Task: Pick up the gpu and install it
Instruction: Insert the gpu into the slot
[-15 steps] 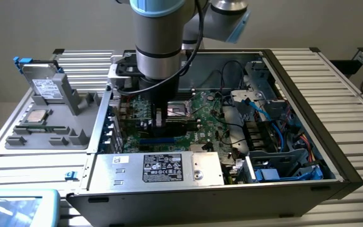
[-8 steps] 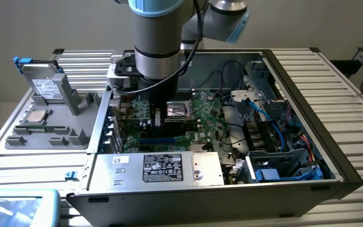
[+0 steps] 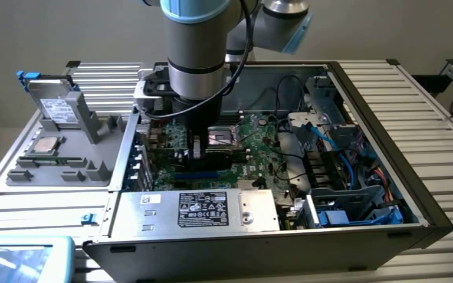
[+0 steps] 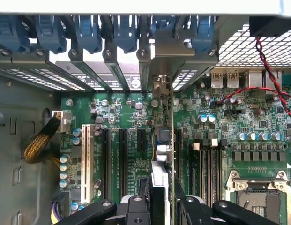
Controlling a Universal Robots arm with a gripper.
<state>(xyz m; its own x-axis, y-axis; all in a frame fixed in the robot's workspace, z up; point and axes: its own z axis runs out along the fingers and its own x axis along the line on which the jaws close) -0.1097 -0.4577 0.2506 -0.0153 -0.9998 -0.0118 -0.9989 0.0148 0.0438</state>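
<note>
Slatted bench [image 3: 415, 88] bore an open computer case [image 3: 250, 259]; the gripper [image 4: 161, 206], half closed, pinched the gpu [image 4: 160, 183] edge-on above slots [image 4: 123, 159] beneath it; misalignment might jam it.

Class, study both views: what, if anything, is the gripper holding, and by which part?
The gripper holds the gpu, clamped between its fingers by the card's upper edge. The card hangs edge-down over the motherboard.

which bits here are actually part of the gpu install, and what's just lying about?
In the job: gpu, clamped edge-on in the gripper; motherboard; open computer case.
Lying about: hard drive and processor on the grey holder; power supply.
</note>
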